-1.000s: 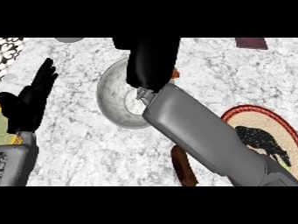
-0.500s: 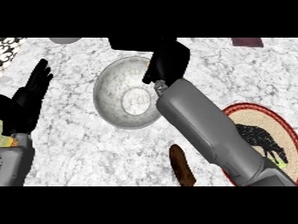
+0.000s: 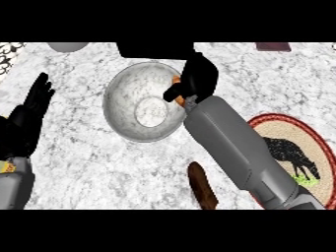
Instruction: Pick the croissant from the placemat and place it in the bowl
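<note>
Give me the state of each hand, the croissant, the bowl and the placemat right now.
Right hand: fingers curled round the croissant, at the bowl's right rim.
Orange-brown croissant: held, mostly hidden, not yet in the bowl.
Speckled grey round bowl: upright, nothing seen inside.
Left hand: open, fingers up, resting at the view's left.
Round beige red-rimmed placemat: flat, no croissant on its visible part.

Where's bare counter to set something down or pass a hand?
Free: marble between left hand and bowl; marble above the placemat, right of the right hand. Crowded: bowl's right rim, where the right hand holds the croissant.
</note>
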Robot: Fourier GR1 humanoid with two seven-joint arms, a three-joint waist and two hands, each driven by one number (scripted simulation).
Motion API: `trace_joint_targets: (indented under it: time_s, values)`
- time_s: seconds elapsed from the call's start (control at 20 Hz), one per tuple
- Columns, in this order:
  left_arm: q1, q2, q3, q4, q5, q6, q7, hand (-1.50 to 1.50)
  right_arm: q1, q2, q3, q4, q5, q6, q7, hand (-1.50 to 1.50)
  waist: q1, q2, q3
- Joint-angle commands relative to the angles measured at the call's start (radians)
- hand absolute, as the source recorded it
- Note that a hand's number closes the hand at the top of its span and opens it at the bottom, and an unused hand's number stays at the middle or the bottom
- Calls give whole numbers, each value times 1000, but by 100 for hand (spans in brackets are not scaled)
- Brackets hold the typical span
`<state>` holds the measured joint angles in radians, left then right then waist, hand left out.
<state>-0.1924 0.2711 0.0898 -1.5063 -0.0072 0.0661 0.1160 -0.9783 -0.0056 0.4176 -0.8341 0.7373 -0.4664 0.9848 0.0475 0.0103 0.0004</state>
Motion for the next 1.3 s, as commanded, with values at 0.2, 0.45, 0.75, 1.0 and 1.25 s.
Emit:
trace_joint_targets:
  time_s: [0.2, 0.45, 0.75, 1.0, 1.25]
  values:
    - [29, -18, 3, -3, -12, 28, 2, 0, 77, 5, -137, -218, -68, -464, -123, -150, -36, -9, 3]
    - [66, -4, 24, -42, -10, 28, -7, 0, 263, 5, -68, -444, -117, -521, -138, -150, -53, -20, 1]
    - [50, 46, 69, -59, 38, -23, 54, 0, 687, -61, 20, -820, -147, -452, -238, -150, -74, -20, 1]
    - [95, -9, 40, -31, -6, 11, -24, 0, 935, -189, 52, -1116, -322, -417, -345, -150, -69, -14, 1]
    - [40, 19, 54, -71, 4, -8, 57, 0, 1083, -274, 47, -1233, -461, -424, -567, -150, -56, -11, 2]
